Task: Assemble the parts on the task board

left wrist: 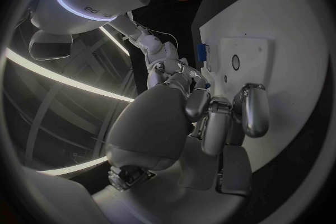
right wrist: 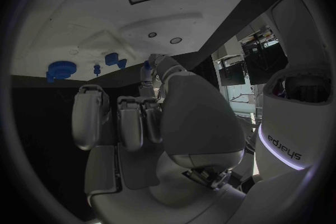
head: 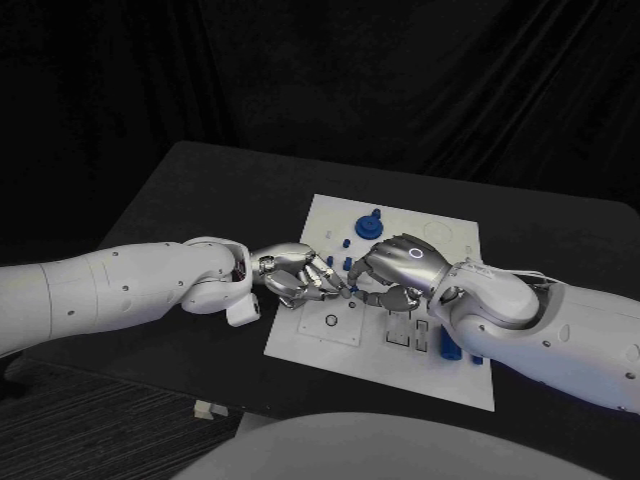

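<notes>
The white task board lies in the middle of the black table. My left hand and right hand meet fingertip to fingertip well above its middle, fingers curled in. A small blue bit shows between the fingertips; my right hand holds it. A round blue part stands at the board's far end, also seen as the round blue part, with small blue pegs beside it. Another blue piece sits by my right forearm.
A raised white block with a round hole sits on the board's near left, under my left hand. Dark slots lie beside it. Bare black table surrounds the board. A small white scrap lies near the table's front edge.
</notes>
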`<state>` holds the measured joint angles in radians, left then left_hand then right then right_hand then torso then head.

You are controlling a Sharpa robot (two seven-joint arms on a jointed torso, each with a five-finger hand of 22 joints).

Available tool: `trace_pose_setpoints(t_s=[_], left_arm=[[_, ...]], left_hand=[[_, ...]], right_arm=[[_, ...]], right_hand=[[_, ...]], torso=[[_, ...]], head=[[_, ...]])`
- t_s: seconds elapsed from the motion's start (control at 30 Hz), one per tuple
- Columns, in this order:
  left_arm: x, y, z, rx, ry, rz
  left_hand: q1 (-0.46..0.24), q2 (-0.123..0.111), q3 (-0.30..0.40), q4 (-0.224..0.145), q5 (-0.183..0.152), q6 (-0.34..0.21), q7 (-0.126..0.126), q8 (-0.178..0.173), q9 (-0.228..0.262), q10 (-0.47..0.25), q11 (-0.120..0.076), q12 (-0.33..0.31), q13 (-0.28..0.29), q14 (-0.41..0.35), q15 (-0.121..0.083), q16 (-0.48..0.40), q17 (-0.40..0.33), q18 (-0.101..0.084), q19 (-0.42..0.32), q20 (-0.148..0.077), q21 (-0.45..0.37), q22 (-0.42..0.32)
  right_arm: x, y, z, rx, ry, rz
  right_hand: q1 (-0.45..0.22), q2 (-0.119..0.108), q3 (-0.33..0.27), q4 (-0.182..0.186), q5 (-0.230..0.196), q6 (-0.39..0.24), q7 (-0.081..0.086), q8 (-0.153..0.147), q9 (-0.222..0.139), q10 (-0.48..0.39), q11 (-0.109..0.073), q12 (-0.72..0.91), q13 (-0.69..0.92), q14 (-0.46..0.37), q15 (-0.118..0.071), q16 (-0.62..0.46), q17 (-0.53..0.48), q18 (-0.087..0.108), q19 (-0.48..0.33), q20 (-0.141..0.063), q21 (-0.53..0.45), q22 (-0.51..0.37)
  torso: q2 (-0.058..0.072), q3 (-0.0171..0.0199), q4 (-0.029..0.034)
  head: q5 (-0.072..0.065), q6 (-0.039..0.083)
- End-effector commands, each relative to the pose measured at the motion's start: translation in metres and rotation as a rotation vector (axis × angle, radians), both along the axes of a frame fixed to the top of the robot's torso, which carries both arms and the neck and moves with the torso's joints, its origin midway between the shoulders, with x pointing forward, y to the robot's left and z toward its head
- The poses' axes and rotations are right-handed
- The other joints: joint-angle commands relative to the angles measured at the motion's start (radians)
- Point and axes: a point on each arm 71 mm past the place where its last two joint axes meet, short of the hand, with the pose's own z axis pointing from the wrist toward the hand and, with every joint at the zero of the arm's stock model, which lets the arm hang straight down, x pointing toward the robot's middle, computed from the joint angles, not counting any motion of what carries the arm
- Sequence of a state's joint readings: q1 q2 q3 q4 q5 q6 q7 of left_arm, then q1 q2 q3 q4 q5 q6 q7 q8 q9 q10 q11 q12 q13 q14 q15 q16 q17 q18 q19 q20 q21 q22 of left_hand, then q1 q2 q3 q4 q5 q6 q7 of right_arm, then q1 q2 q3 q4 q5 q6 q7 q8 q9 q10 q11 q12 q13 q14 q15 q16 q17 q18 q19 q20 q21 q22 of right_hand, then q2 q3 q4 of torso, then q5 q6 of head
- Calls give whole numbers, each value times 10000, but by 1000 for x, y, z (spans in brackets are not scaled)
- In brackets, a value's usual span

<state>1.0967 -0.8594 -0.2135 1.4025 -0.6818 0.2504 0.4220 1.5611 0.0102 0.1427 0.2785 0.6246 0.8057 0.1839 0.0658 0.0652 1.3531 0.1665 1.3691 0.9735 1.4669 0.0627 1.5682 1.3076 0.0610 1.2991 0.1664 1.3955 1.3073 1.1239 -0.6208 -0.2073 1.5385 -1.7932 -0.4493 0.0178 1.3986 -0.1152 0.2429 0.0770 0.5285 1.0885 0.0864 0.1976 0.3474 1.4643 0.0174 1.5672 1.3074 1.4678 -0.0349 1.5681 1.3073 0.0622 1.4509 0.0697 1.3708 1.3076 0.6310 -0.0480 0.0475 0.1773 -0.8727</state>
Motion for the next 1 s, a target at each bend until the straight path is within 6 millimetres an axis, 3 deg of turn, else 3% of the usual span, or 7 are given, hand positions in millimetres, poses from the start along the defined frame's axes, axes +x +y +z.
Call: trace_pose_setpoints(t_s=[0.03, 1.0], left_arm=[[-1, -2, -2, 34, 192, -118], [0, -2, -4, 530, -444, -438]], left_hand=[[9, -111, 75, 1, 47, -52, 9, -59, -11, 2177, -641, 2017, 5973, 1039, -45, 26, 2632, 57, -68, 11, -44, 1285], [-28, -115, 130, 0, 22, -331, 8, -69, -24, 2177, -647, 2017, 5973, 1039, -41, 26, 2632, 71, -128, 21, -93, 1269]], right_arm=[[-1, 1, 3, 214, -195, -31], [-7, 4, 4, 48, 21, 216]], right_hand=[[11, 86, 48, -48, 24, 166, -95, 54, 246, 1065, -82, 36, 2634, 1030, -73, 27, 2635, -156, 70, -1, 17, 2020], [53, 84, 76, -90, 39, 130, -71, 10, 244, 1065, -69, 36, 2634, 1030, -70, 27, 2635, -146, 46, -3, -29, 2005]], torso=[[3, 2, 0], [0, -3, 9]], head=[[12, 1], [69, 1]])
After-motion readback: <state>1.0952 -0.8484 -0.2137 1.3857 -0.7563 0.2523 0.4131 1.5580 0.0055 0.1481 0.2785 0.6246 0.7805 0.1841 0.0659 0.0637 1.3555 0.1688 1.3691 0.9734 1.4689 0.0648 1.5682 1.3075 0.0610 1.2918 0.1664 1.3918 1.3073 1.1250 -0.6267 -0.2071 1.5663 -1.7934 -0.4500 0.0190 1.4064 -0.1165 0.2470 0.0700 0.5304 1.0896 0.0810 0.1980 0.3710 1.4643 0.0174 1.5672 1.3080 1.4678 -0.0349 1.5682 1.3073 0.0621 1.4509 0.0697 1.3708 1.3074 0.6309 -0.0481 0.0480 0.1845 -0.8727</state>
